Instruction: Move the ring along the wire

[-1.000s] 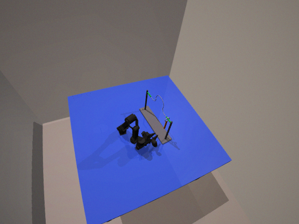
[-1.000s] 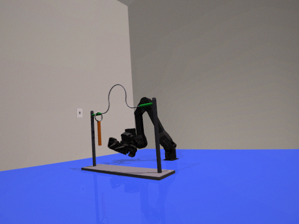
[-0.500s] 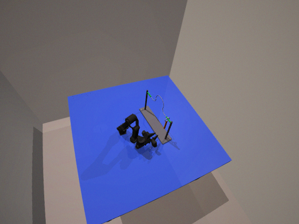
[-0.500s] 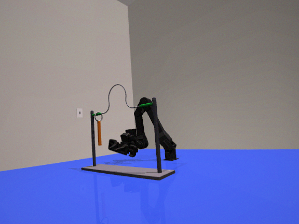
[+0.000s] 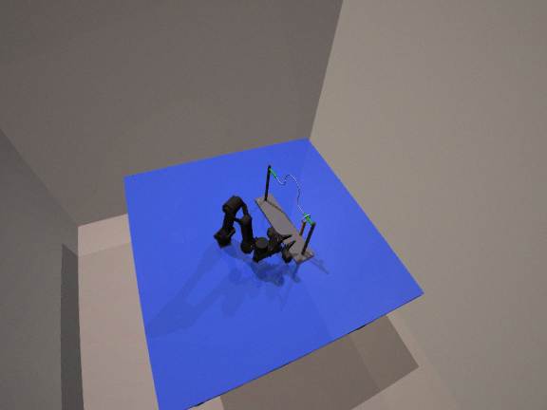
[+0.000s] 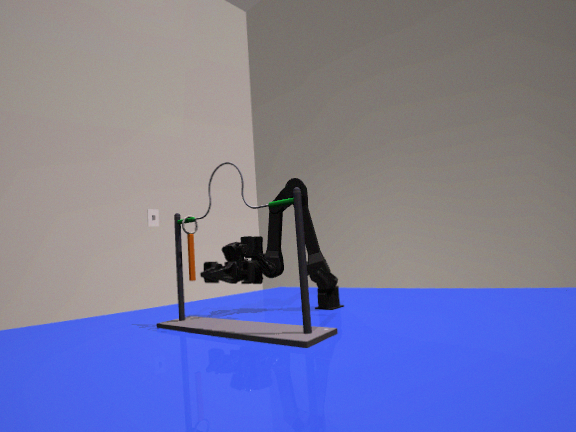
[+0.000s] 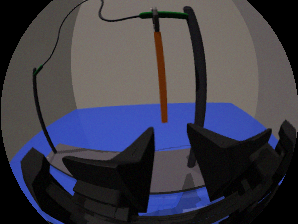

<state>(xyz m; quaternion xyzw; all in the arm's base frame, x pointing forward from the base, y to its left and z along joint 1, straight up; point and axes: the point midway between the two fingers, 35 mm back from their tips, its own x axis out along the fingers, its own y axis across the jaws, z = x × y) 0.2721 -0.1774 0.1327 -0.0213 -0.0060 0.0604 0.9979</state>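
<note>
The ring [image 6: 189,225] [image 5: 304,222] hangs on the green part [image 6: 181,220] [image 7: 169,14] of the wire next to the left post [image 6: 178,270] [image 7: 197,63]. Its orange handle [image 6: 191,257] [image 5: 302,228] [image 7: 160,70] hangs straight down. My gripper [image 6: 204,275] [image 5: 288,236] [image 7: 170,129] is partly open and empty. It points level at the lower end of the handle, a short way off, not touching it. The thin grey wire [image 6: 225,165] [image 5: 294,182] arches up to the other green part [image 6: 280,202] [image 5: 272,172] at the far post [image 6: 301,260].
Both posts stand on a grey base plate [image 6: 250,331] [image 5: 280,220] on the blue table [image 6: 450,360]. The arm's base [image 6: 328,297] stands behind the plate, close to the far post. Grey walls rise behind the table.
</note>
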